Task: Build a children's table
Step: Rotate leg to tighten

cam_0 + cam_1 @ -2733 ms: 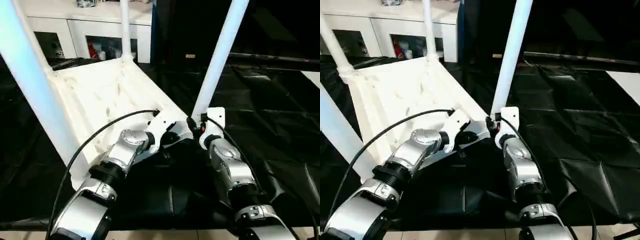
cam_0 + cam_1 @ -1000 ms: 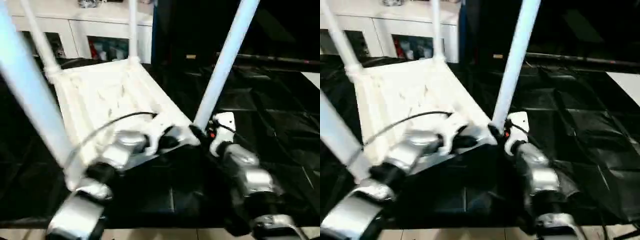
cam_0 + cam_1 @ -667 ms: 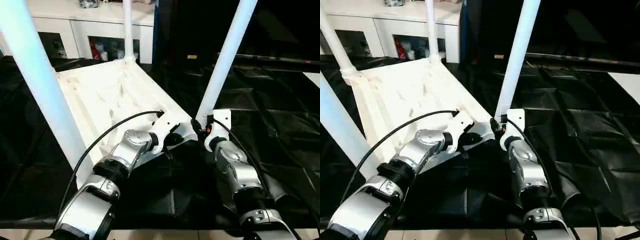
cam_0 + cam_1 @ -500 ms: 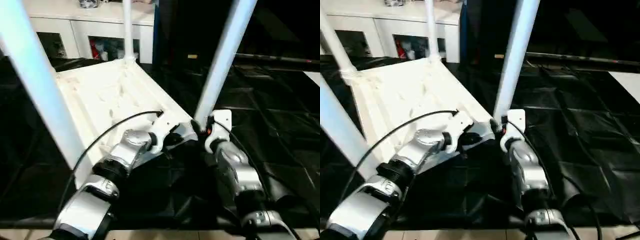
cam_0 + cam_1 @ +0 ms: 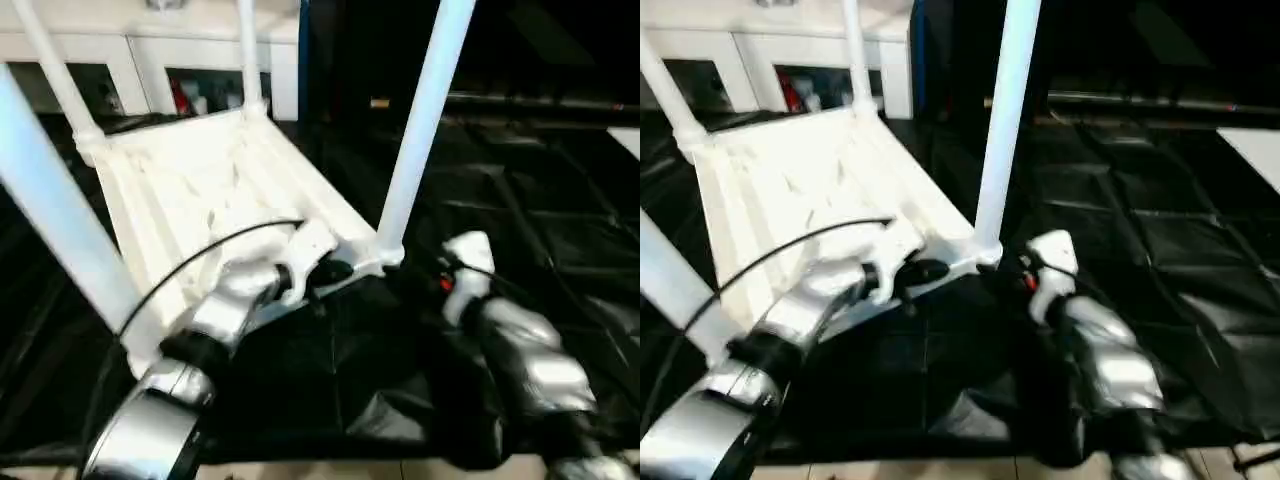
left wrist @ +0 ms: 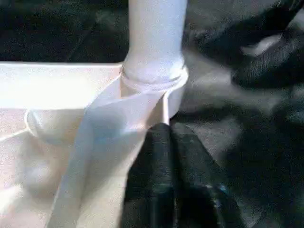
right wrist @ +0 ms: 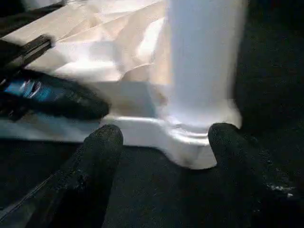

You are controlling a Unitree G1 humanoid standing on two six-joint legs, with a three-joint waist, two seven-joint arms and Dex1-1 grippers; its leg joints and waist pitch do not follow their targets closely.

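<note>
At 12 o'clock of released right tool [image 7: 164, 137]: upright leg [image 5: 418, 130] in tabletop [image 5: 190, 190] corner socket; left tool [image 6: 164, 175] clenched at rim.

black-draped table [image 5: 560, 200] with creased cloth; white glass-door cabinet [image 5: 150, 70] behind, small items on its shelves

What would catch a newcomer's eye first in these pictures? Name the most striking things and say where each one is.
The upside-down white tabletop lies on the black-draped table, its four white legs standing up from the corner sockets. At the near corner socket, the left gripper is on the tabletop's edge with jaws shut, and the right gripper faces the socket with jaws open.
</note>
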